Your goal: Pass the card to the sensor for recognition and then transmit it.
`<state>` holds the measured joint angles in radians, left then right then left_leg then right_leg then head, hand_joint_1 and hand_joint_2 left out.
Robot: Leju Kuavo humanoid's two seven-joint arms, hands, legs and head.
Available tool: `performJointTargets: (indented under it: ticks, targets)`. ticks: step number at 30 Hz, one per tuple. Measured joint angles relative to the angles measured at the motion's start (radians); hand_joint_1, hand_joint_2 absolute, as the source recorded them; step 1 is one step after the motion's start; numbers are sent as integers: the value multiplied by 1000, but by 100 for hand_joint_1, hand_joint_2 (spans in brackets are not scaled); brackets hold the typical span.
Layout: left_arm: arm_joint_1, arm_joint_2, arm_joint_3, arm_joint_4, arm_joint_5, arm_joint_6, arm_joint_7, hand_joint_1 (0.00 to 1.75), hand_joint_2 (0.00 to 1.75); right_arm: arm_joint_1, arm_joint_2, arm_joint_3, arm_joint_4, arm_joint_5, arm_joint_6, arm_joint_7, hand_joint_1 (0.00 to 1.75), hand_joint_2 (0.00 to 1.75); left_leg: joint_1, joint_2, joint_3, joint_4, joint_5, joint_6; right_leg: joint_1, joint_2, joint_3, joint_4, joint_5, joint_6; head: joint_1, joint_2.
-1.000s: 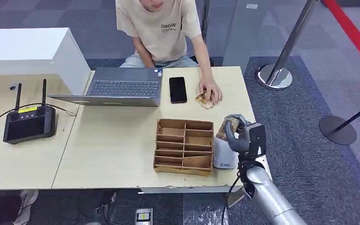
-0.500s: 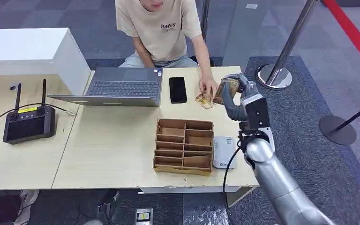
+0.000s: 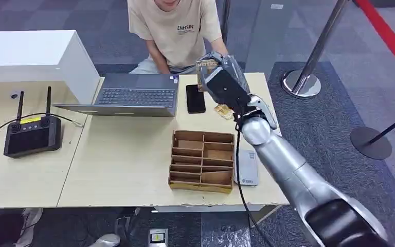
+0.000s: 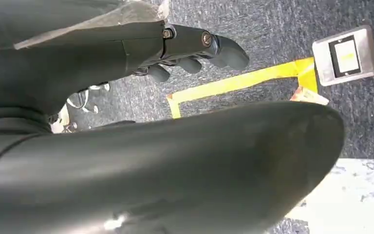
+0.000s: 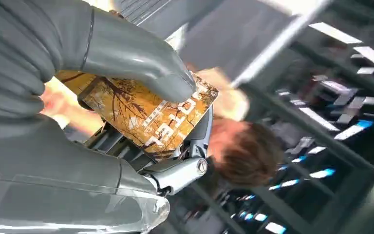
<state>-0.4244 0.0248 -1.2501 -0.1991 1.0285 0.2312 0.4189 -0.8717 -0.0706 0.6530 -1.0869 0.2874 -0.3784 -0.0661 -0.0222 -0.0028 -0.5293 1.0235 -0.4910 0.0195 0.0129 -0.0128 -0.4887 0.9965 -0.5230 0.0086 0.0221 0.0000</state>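
Observation:
My right hand (image 3: 225, 85) is raised above the far side of the table, in front of the person (image 3: 174, 31). It pinches an orange-brown card (image 3: 205, 67) with a tree pattern and white lettering. In the right wrist view the thumb (image 5: 136, 58) presses on the card (image 5: 151, 117), with darker fingers behind it. The white card sensor (image 3: 247, 170) lies flat near the table's right front corner, beside the wooden organizer (image 3: 201, 160), under my forearm. My left hand (image 4: 195, 48) hangs low over the carpet, holding nothing, its fingers loosely apart from the thumb.
A small pile of cards (image 3: 222, 109) lies by a black phone (image 3: 195, 98). A laptop (image 3: 133, 95) sits at the table's far edge. A black remote controller (image 3: 31, 135) and a white box (image 3: 31, 56) are at the left. Stanchion bases (image 3: 301, 85) stand on the carpet to the right.
My right hand lifted the card off the sensor, swung it across the table and raised it toward the person. The person's hand has left the card pile and is now hidden behind my hand.

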Motion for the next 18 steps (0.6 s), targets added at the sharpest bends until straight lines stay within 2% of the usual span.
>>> performJointTargets:
  ticks: [4,6,10,14,18]
  targets:
    - [-9,-5,-18,0,-19,-23,21,0,0,-61,23,86,112,250,-7,120,175,175,0,0,0,0,0,0,0,0,0,0,0,0,0,0]
    - [-14,-5,-24,0,-16,-16,22,0,0,-91,34,134,157,371,-5,154,175,175,0,0,-1,0,0,0,0,0,-1,0,0,0,0,0]
    - [-21,-5,-35,0,-1,-20,18,0,0,-158,63,256,233,651,53,204,175,175,0,0,-1,0,0,0,0,0,-1,0,0,0,0,0]
    - [-27,-5,-42,0,3,-39,19,0,0,-203,98,348,291,792,63,221,175,175,0,0,-1,0,0,0,0,0,-2,0,0,0,0,0]
    - [-32,-4,-43,1,7,-27,26,0,0,-225,119,407,339,856,58,242,175,175,1,0,-1,0,0,0,1,0,-2,0,0,0,0,0]
